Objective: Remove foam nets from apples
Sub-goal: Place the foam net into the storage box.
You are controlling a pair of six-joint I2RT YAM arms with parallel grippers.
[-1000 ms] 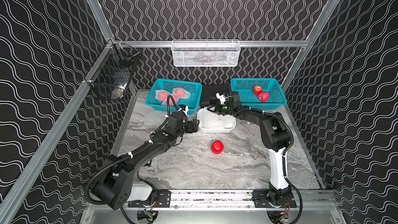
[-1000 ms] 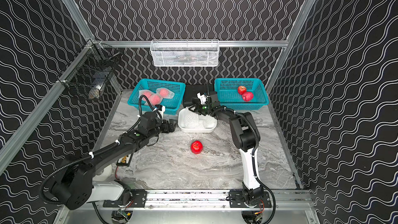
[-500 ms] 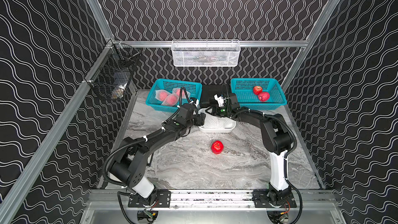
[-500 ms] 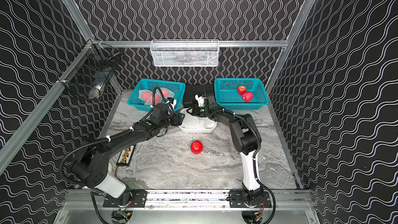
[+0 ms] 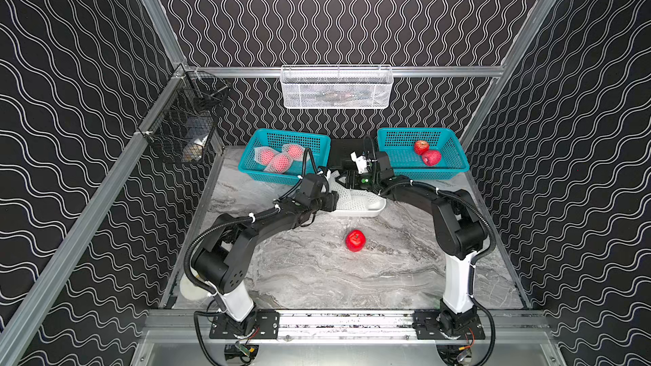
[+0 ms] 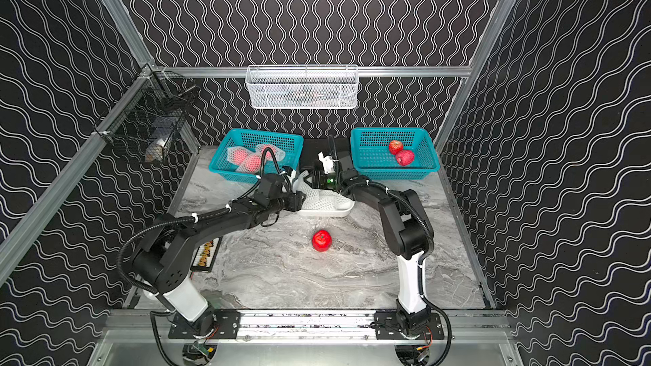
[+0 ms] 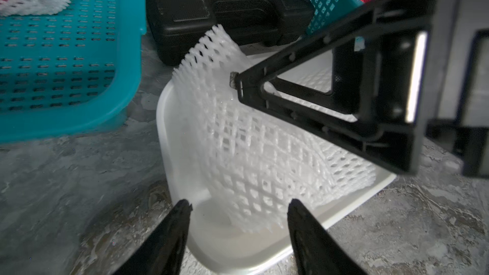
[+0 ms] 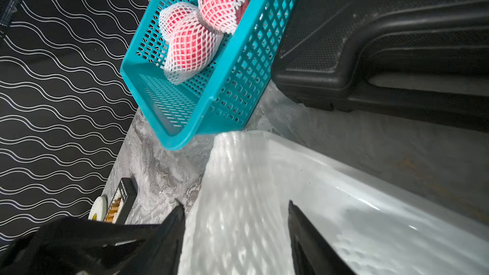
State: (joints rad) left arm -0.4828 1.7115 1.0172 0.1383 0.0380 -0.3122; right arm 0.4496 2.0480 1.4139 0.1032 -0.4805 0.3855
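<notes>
item: foam net (image 7: 251,141), lying draped in white tub (image 7: 165,128). handling: seeming featherlight, soft, stretchy, snag-prone; pinching free edge advised. left gripper (image 7: 239,207), right gripper (image 8: 235,207): both gaping, gripping nothing. netted apples (image 5: 280,161) sitting in teal basket (image 5: 271,178).

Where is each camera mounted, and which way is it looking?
Top views: high in front, looking down on table, left arm, right arm.
Left wrist: on left arm, past left gripper at foam net in white tub; other arm's finger shows.
Right wrist: on right arm, past right gripper toward teal basket.
All share net and tub.
</notes>
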